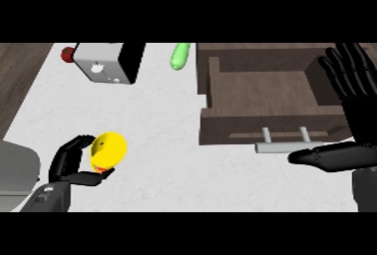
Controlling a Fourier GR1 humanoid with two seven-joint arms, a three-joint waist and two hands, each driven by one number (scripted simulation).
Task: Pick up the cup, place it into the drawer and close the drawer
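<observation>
The cup (108, 148) was yellow with a bit of red at its lower edge. It was tilted and lifted off the white counter (162, 129), my left robot hand (74, 167) curled round it at the lower left. The drawer (243, 124), dark brown wood, stood pulled open well to the right of the cup, its silver bar handle (287, 147) facing me.

Grey left forearm (44, 199) enters at the lower left corner, angled up and slightly right. Black left hand (72, 168): fingers (74, 147) curled round one side of a yellow rounded cup (109, 148), thumb tucked under its lower end. Black right hand (361, 122) at the right edge: open, fingers straight, spread and pointing up, thumb stretched out leftward. Grey right forearm (364, 191) barely shows, cut by the edge.
</observation>
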